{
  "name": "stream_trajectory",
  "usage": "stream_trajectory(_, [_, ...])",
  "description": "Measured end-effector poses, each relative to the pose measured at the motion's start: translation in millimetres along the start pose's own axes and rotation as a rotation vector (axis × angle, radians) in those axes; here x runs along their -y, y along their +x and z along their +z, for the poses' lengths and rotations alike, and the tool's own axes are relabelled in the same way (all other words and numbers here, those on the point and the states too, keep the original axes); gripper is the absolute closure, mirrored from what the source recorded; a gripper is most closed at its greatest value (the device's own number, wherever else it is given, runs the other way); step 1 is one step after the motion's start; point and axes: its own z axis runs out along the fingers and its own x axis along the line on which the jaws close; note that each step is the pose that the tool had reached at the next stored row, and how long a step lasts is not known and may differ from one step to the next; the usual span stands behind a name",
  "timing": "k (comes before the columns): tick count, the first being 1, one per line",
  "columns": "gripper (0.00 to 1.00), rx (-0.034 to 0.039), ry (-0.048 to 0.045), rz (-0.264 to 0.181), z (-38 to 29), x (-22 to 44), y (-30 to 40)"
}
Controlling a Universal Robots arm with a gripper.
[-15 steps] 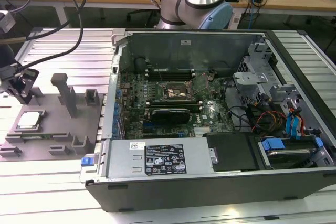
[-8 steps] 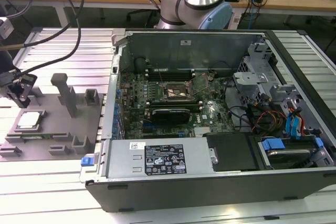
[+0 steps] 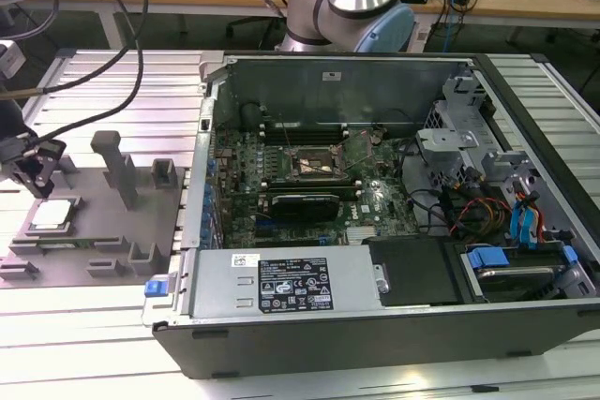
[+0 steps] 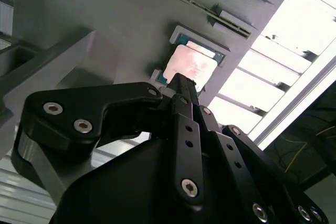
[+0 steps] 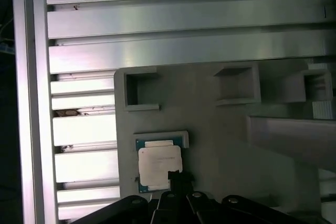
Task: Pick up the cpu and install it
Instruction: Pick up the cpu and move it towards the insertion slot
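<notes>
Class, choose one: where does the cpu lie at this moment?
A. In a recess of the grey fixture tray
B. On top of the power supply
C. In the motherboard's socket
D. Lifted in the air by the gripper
A: the cpu lies flat in a recess of the grey fixture tray, with the gripper close by it.

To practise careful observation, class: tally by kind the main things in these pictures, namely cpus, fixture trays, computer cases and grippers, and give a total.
cpu: 1
grey fixture tray: 1
open computer case: 1
gripper: 1
Total: 4
</notes>
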Motion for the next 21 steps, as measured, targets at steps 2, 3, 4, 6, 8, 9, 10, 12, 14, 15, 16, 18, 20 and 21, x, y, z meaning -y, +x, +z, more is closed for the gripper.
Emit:
stream_trajectory(2, [0.89,-0.0001,0.0001,0.0,3.2,0.3,1.6])
stream_trajectory(3, [0.89,-0.0001,0.0001,0.0,5.3,0.5,2.8])
stream_trajectory(4, [0.89,0.0,0.0,0.0,7.2,0.7,3.9])
stream_trajectory(6, [0.89,0.0,0.0,0.0,10.4,1.4,5.5])
stream_trajectory(8, [0.89,-0.0001,0.0001,0.0,16.4,3.8,6.8])
stream_trajectory(9, [0.89,-0.0001,0.0002,0.0,18.4,4.5,7.1])
stream_trajectory(10, [0.89,-0.0002,0.0001,0.0,19.9,4.9,7.3])
stream_trajectory(12, [0.89,-0.0001,0.0001,0.0,23.7,5.5,7.4])
stream_trajectory(14, [0.89,-0.0001,0.0001,0.0,27.1,5.8,7.6])
stream_trajectory(15, [0.89,-0.0001,0.0001,-0.001,28.4,6.0,7.7])
stream_trajectory(16, [0.89,-0.0002,0.0002,-0.001,29.5,6.1,8.1])
stream_trajectory(18, [0.89,-0.0003,0.0001,-0.002,32.2,6.3,9.4])
stream_trajectory(20, [0.89,-0.0004,-0.0006,-0.007,36.1,6.6,10.5])
stream_trajectory(21, [0.89,-0.0005,-0.0007,-0.009,37.0,6.7,10.7])
